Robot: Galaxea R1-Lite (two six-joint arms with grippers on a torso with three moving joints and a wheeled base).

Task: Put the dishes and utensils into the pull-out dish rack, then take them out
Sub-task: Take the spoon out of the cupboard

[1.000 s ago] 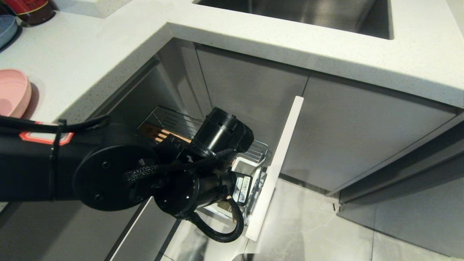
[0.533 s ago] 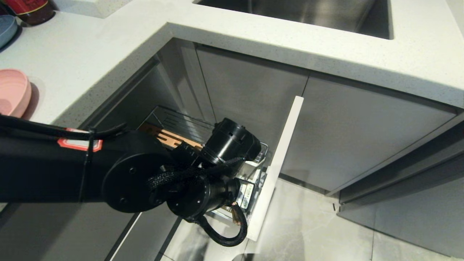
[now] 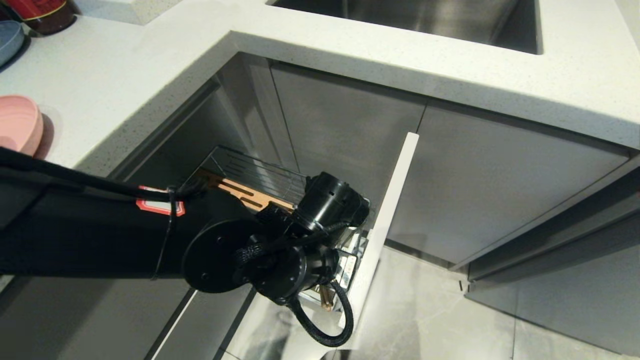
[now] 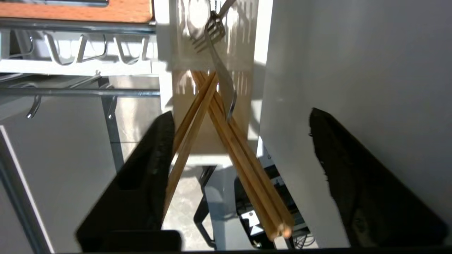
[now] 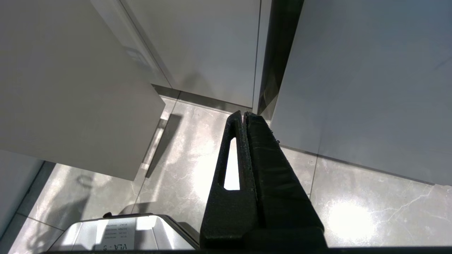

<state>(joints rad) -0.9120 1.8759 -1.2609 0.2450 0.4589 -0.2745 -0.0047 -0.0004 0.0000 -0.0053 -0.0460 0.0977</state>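
A: Nearest first, the left gripper [image 4: 240,169]?

B: Its fingers [image 4: 148,183] stand apart around the chopsticks [image 4: 226,141], gripping nothing. One pair leans against a finger; the other pair crosses it. All stand with their far ends in the white cutlery box [image 4: 212,60].

A: So the chopsticks are loaded?

B: They look set down, yes. A metal utensil with fork-like tines [image 4: 212,38] stands in the same box; I cannot pick out the spoon with certainty.

A: And the dishes?

B: No plate or bowl shows in the pull-out dish rack [image 3: 250,172]. A pink dish [image 3: 17,122] sits on the counter [image 3: 125,75], far left. By my reckoning loading is done, and unloading has begun.

A: Room to move?

B: Tight. The white front panel [image 3: 385,220] stands just beside the left arm, and the counter edge overhangs the rack. Closing slowly seems safest, lest a finger drag the leaning pair.

A: The right gripper [image 5: 243,118]?

B: Parked over the floor [image 5: 353,211], fingers together.
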